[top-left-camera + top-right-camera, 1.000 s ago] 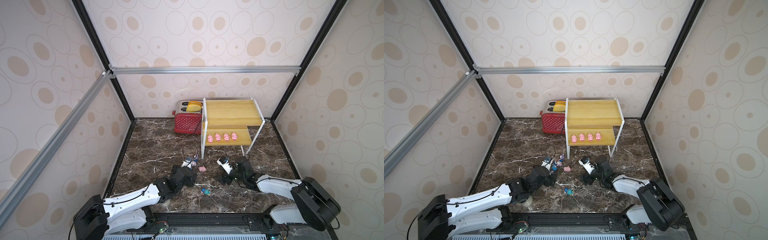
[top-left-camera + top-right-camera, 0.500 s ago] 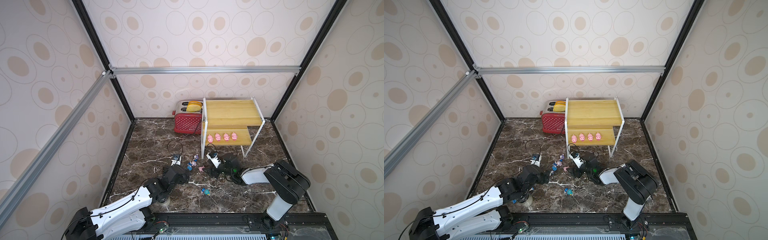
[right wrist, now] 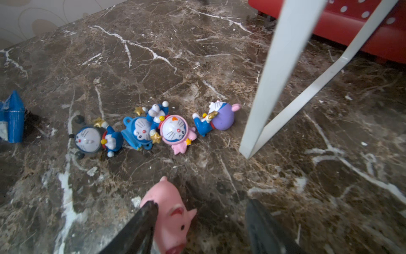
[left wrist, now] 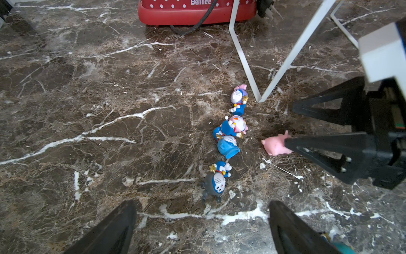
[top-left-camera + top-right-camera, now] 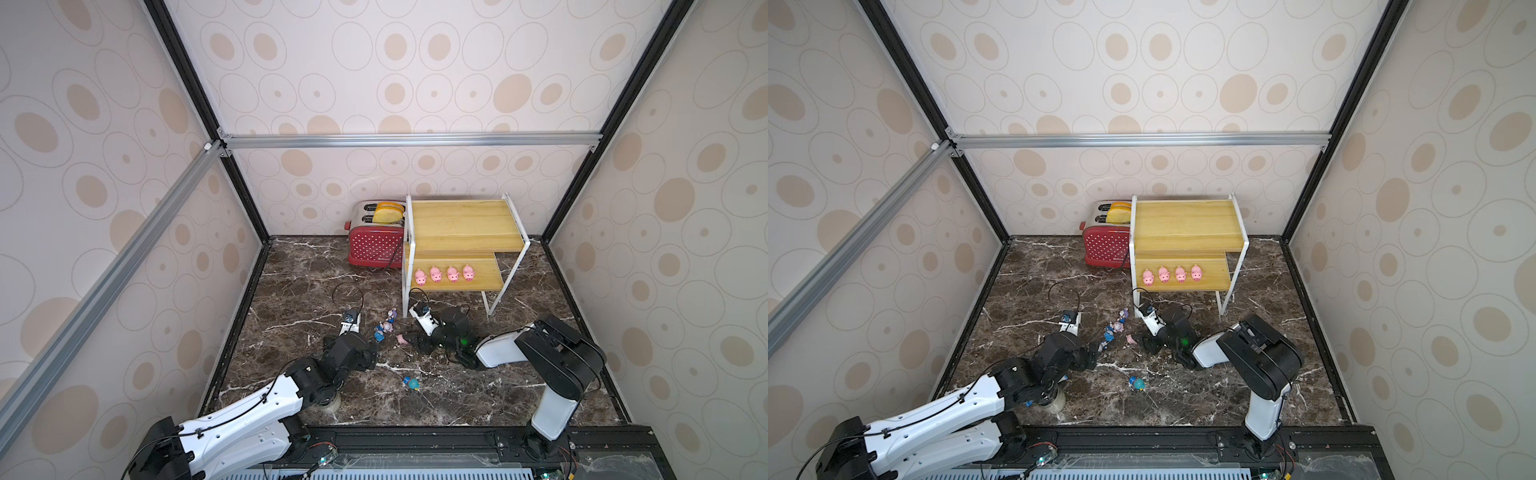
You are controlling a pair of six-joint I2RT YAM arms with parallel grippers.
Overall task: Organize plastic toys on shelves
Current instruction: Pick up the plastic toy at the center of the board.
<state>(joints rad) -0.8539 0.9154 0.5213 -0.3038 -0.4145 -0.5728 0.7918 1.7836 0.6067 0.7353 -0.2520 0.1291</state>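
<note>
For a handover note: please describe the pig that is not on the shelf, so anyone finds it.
Find the yellow two-tier rack beside the red toaster. Before it, on the tabletop, one pink pig lies between the right gripper's fingers. Its neighbours are blue figurines; the other four pigs stand on the lower board.

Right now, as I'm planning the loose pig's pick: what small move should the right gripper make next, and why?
Probably close the right gripper on the pink pig: it lies on the marble floor between the open jaws, beside one finger, and four pigs already stand on the lower shelf.
</note>
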